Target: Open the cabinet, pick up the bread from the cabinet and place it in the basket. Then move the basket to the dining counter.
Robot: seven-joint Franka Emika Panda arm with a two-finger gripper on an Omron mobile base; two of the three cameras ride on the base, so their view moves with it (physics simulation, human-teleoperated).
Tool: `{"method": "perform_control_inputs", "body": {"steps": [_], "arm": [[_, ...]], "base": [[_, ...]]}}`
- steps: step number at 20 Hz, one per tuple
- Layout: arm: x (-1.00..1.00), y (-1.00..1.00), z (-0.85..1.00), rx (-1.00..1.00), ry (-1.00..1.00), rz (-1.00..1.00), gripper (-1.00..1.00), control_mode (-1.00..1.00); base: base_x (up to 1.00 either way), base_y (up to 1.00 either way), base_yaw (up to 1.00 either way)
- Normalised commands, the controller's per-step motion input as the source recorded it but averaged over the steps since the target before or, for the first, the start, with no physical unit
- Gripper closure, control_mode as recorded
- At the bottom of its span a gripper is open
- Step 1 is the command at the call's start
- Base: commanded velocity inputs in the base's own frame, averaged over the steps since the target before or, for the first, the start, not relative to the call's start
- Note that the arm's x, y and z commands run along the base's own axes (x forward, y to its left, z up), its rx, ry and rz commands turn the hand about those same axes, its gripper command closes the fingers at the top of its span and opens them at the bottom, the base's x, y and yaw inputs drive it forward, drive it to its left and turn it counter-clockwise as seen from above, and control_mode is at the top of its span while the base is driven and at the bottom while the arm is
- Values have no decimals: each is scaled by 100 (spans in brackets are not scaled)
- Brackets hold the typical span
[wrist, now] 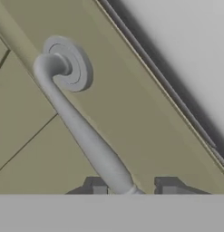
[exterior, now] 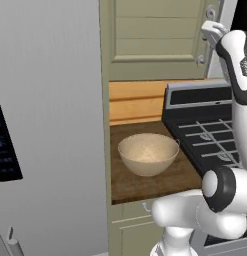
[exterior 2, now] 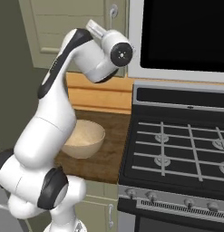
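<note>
Hand view: curved silver bar handle (wrist: 81, 131) of the pale sage-green panelled cabinet (wrist: 145, 131) runs from its round mount at upper left down to bottom centre, passing between the two dark finger tips of the gripper (wrist: 130, 189). The jaws look closed around the bar, a grip set up for pulling the door. Cabinet door looks shut, so opening is the step in hand.

Left base view: white arm reaches up to the handle (exterior: 211, 30) at upper right. The round tan bowl-shaped basket (exterior: 148, 153) sits empty at centre frame on the small brown wood worktop (exterior: 130, 187), right under the cabinet, handy for dropping bread in. Black gas stove (exterior: 210, 135) just right of it, grey fridge (exterior: 45, 125) on the left. Bread presumably behind the door.
</note>
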Motion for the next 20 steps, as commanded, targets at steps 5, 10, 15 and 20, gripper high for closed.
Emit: {"method": "perform_control_inputs", "body": {"steps": [5, 10, 15, 20], "arm": [[-100, 5, 40, 0, 0, 2, 100, -100], [-100, 12, 31, 0, 1, 0, 100, -100], [-100, 21, 27, -11, 1, 0, 100, -100], [-100, 57, 19, -15, 6, 0, 100, -100]], "base": [[0, 0, 0], [0, 0, 0], [0, 0, 0], [0, 0, 0]]}}
